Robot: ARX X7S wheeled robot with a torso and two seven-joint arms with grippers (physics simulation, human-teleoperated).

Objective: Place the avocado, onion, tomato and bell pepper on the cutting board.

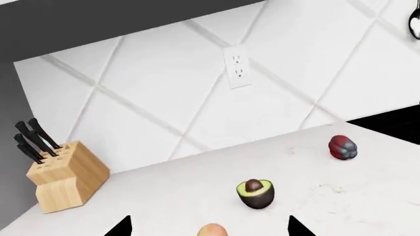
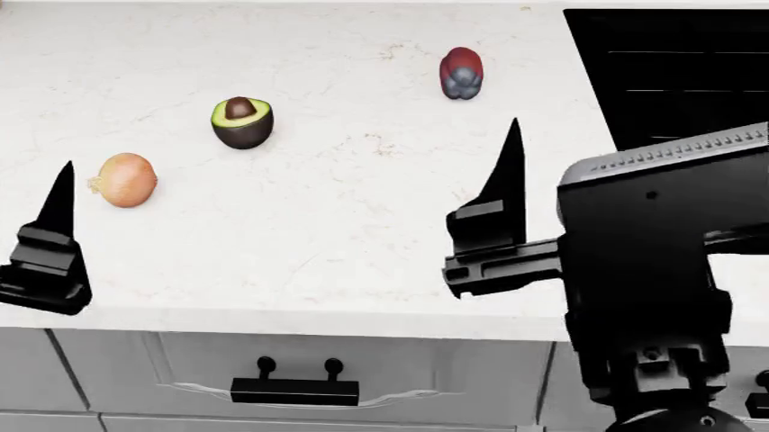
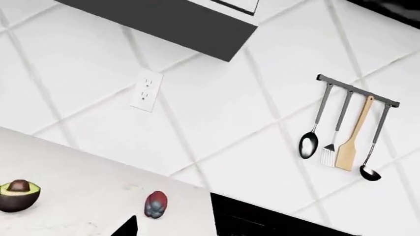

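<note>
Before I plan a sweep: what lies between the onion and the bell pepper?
The avocado sits between the onion and bell pepper, seen in the head view.

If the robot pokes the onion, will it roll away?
Probably, yes. The onion looks round and rests loose on the flat counter, with nothing beside it to stop it. Its papery skin may also be slippery, so it could squirt from the left gripper.

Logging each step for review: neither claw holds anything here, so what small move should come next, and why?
Probably lower the left claw onto the onion. It is the nearest vegetable, just beside that claw, while the avocado and bell pepper lie farther back on the counter. Both claws look open and empty. No cutting board or tomato shows in any view.
</note>
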